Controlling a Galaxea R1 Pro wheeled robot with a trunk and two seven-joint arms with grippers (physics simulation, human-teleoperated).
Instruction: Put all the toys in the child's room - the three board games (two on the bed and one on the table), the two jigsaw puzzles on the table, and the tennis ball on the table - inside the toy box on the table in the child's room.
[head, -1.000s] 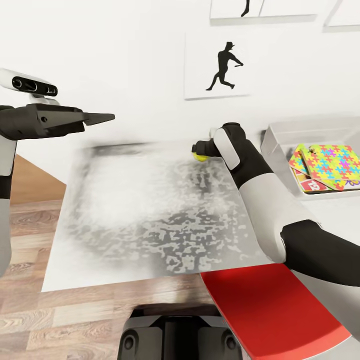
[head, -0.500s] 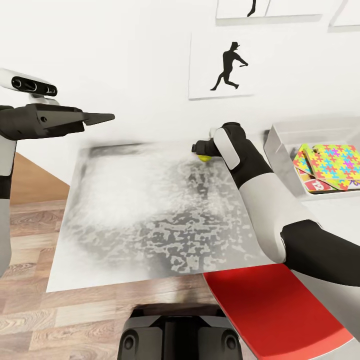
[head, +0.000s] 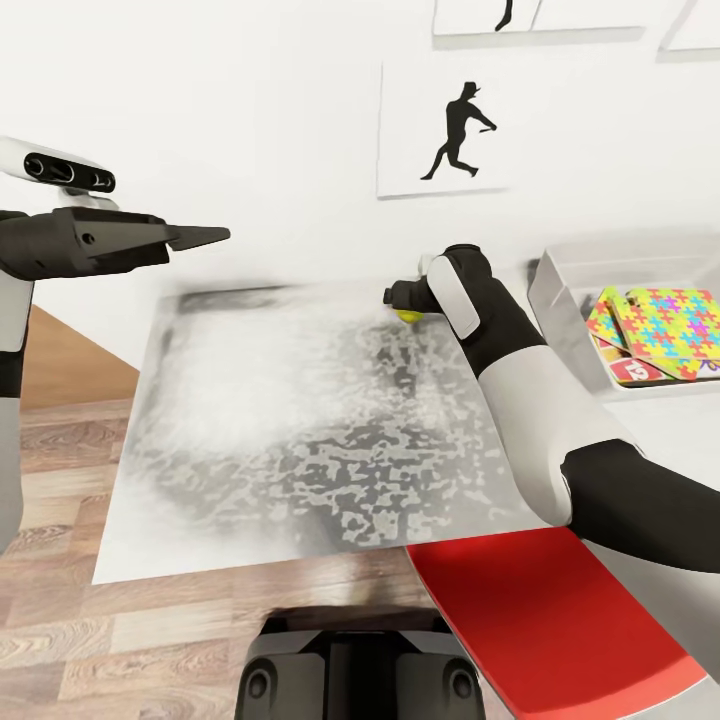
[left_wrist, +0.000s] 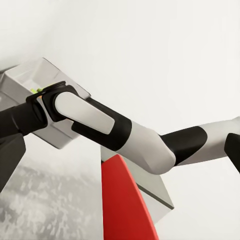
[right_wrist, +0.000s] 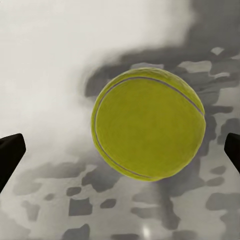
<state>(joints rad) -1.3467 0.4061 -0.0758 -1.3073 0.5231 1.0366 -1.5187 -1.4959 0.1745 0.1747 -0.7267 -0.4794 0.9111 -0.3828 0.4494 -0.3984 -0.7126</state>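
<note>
The yellow-green tennis ball (head: 408, 316) lies on the mottled grey table (head: 300, 430) near its back edge. My right gripper (head: 400, 298) is open around it. In the right wrist view the tennis ball (right_wrist: 148, 124) sits between the dark fingertips (right_wrist: 11, 152), which stand well apart from it. The light grey toy box (head: 556, 290) stands to the right, holding a jigsaw puzzle (head: 672, 325) on top of a board game (head: 630, 371). My left gripper (head: 196, 237) hangs open above the table's left side, holding nothing.
A red flat-topped object (head: 545, 620) sits against the table's front right edge under my right forearm. The white wall with a black batter picture (head: 455, 130) rises just behind the table. Wood-plank floor (head: 60, 450) lies to the left.
The head view shifted slightly a second ago, sliding the wall picture and toy box to the right. Both arms and the ball have kept their places since.
</note>
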